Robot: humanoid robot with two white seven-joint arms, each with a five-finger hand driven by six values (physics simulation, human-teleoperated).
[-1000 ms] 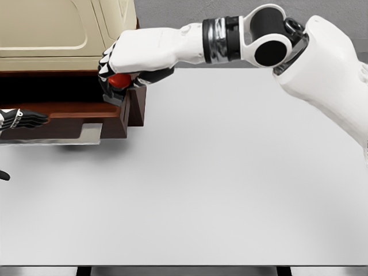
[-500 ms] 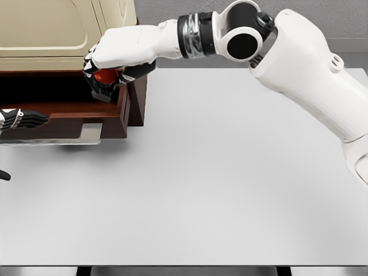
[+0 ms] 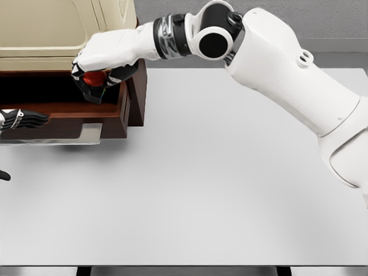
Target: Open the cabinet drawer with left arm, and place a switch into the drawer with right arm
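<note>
While I've got the head view up, the right hand [image 3: 95,69] is wrapped around the switch [image 3: 94,78], fingers curled over it from above. The switch is mostly hidden; what I can see is a round red button on a dark, blocky base, with a tiny green bit at its right edge. The red part looks to face up and a little toward me, but I can't really make out a long axis with the fingers in the way. It's held above the right end of the open drawer [image 3: 112,118], just inside the reddish-brown side wall, at the far left of the desk [image 3: 230,190]. The cream cabinet [image 3: 52,34] sits right above. The left hand [image 3: 23,119] rests on the drawer's front edge at the left border, fingers stretched out flat, gripping nothing.
</note>
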